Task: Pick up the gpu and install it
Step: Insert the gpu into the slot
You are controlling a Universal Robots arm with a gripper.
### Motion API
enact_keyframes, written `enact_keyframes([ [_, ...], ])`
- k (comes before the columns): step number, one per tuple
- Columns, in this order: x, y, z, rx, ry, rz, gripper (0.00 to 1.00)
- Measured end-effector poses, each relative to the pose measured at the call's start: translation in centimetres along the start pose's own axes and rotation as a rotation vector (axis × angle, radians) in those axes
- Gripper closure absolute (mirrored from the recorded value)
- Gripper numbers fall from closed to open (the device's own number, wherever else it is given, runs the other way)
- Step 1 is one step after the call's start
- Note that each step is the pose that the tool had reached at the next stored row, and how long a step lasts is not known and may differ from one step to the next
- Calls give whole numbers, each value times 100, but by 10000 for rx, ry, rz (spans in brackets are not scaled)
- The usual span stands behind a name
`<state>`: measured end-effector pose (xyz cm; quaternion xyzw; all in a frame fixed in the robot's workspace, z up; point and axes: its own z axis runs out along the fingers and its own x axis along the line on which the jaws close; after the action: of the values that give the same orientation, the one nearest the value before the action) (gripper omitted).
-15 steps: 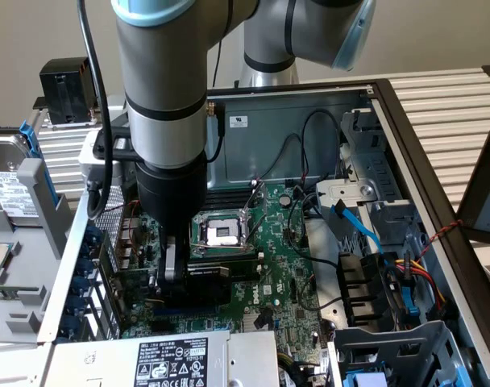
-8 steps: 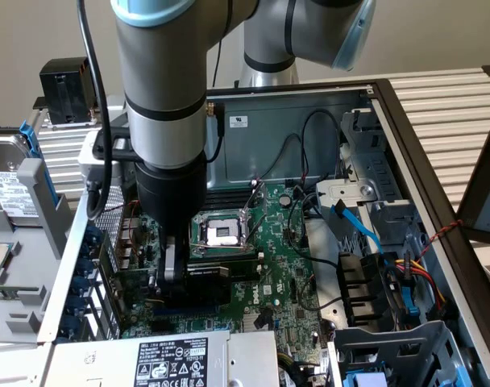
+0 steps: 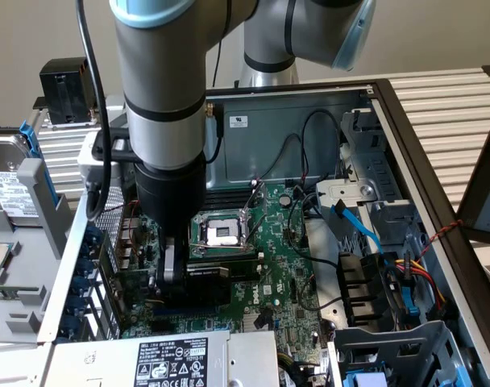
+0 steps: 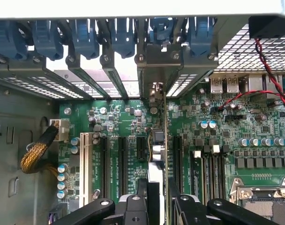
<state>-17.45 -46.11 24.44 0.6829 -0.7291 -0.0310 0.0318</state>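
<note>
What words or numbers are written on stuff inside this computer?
"DELL": white print on the motherboard, near its front edge.
Power supply label: too blurred to read.
White sticker on the case wall: too small.
Hard drive label: unreadable.

gpu [image 4: 157, 140] edge-on, lower end behind end effector [image 4: 156, 197]

The exterior view looks down at an angle, from near by, into the open computer case [image 3: 406, 137]. The wrist view faces close down onto the motherboard [image 4: 123, 122]. Both share that board.
</note>
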Motion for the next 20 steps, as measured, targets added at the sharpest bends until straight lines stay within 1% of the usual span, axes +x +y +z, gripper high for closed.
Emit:
enact_keyframes([
  [14,-1,-3,48,-1,2,0,73],
  [16,-3,-3,64,8,-10,-1,73],
  [20,-5,0,61,-8,-1,-2,73],
])
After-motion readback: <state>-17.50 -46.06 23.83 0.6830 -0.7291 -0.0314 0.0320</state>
